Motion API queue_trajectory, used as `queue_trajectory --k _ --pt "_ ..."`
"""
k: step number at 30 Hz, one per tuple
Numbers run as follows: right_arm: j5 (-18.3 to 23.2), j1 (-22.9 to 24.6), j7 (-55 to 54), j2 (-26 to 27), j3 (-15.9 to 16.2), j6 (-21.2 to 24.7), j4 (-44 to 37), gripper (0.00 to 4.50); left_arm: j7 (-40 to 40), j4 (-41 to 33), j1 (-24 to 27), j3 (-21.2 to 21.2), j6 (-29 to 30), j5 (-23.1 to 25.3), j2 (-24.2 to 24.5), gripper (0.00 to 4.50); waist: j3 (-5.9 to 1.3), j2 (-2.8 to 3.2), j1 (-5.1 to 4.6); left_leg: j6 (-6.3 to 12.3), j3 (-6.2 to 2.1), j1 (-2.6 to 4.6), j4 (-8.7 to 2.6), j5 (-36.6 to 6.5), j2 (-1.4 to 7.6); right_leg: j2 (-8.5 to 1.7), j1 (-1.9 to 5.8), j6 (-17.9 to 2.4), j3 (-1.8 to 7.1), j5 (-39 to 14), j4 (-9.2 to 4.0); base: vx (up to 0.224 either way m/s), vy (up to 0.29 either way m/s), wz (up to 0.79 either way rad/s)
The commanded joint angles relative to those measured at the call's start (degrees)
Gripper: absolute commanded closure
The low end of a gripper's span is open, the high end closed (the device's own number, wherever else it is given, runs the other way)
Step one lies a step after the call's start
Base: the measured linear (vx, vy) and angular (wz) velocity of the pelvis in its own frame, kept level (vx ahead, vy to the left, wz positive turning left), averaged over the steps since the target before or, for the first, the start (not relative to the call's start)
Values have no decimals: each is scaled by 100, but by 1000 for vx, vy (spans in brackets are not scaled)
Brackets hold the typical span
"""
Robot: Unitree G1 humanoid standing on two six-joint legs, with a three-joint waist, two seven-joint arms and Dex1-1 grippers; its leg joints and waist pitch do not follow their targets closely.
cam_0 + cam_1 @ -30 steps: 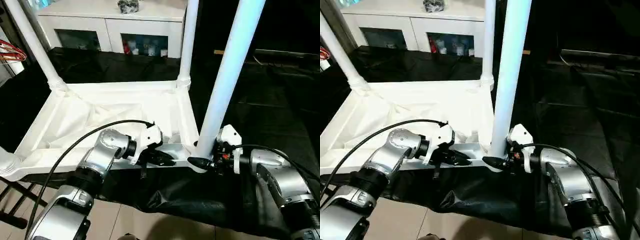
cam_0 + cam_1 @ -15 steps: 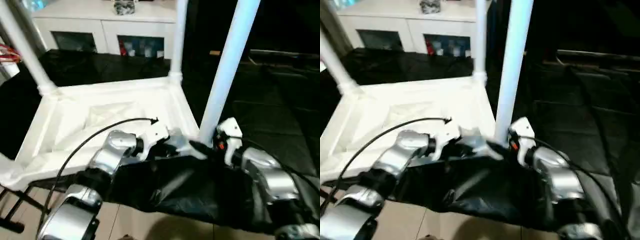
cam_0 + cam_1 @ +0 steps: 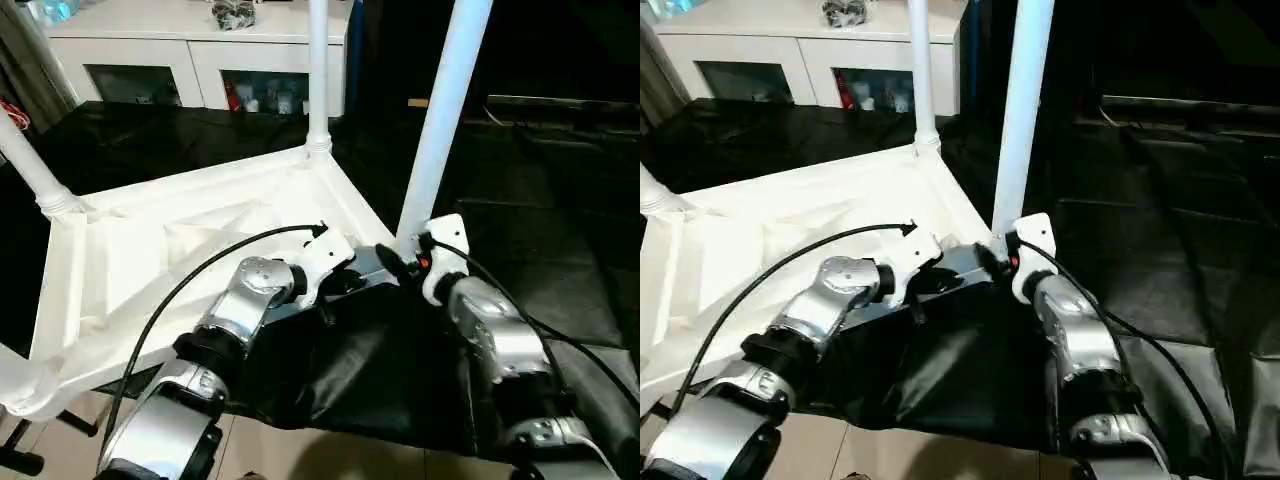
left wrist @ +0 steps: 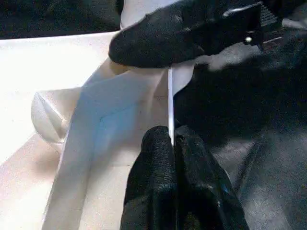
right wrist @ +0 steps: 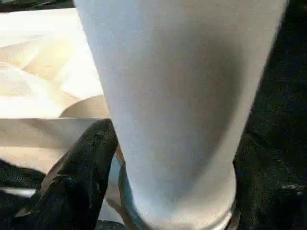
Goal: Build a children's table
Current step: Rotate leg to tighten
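Nearest to me, both silver forearms reach in over the black cloth (image 3: 400,370) that covers the work surface. My left gripper (image 4: 173,143) is pinched tight on the thin raised rim of the children's table (image 3: 130,260), which lies upside down on the cloth, its legs pointing up. My right gripper (image 3: 392,268) sits at the base of the near leg (image 3: 445,110), right at the corner socket; one black finger (image 5: 79,167) lies against the leg's foot, but I cannot tell whether its jaws grip the leg or stand loose around it.

My judgement: the step is seating this leg. To do it well, I would keep the rim pinned so the top cannot slide on the cloth (it looks slippery), hold the leg upright, and press straight down into the socket.

Beyond, the far leg (image 3: 317,70) stands in its own corner, and a white cabinet (image 3: 190,50) sits behind.
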Motion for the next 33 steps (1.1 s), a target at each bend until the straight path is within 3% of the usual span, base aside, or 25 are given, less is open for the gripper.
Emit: queue_trajectory --k 1,2,3,7,14,16,27,33 --pt "91 102 785 133 675 -2 -218 59 -432 -391 6 -172 -385 -332 -191 450 -393 -98 17 416 -43 27 -366 -1204 179 -310 328 -1304 228 -1073 -455 0 0 0" --pt "125 180 1018 -7 717 -41 -348 59 -567 -421 36 -187 -437 -368 -117 450 -394 -29 27 397 -53 34 -367 -1217 184 -317 320 -1311 229 -1063 -448 0 0 0" --pt "151 229 1166 -94 741 -66 -429 59 -644 -436 52 -197 -473 -388 -70 450 -380 -79 17 388 -48 30 -376 -1307 180 -303 331 -1293 221 -1125 -470 0 0 0" --pt "324 396 1700 -426 845 -123 -722 59 -842 -412 56 -171 -545 -471 46 450 -392 -65 31 405 -43 30 -366 -1330 186 -308 324 -1321 229 -1163 -461 0 0 0" --pt "585 753 2918 -1151 981 198 -1436 59 -1415 -377 42 -115 -605 -542 314 450 -385 -61 111 488 -36 28 -356 -1283 198 -305 315 -1320 222 -1252 -469 0 0 0" --pt "700 826 3248 -1330 1023 333 -1598 83 -1647 -440 68 -134 -587 -602 423 450 -391 -72 140 476 -39 33 -354 -1257 200 -309 317 -1313 223 -1277 -469 0 0 0" --pt "854 935 3719 -1582 1190 651 -1924 172 -2093 -543 121 -170 -497 -685 571 450 -391 -77 181 446 -41 27 -353 -1204 210 -318 301 -1334 224 -1263 -454 0 0 0" --pt "727 985 3467 -1486 1223 577 -1884 183 -1724 -465 80 -137 -557 -646 432 450 -393 -74 187 421 -42 30 -353 -1196 211 -319 297 -1308 225 -1295 -456 0 0 0"
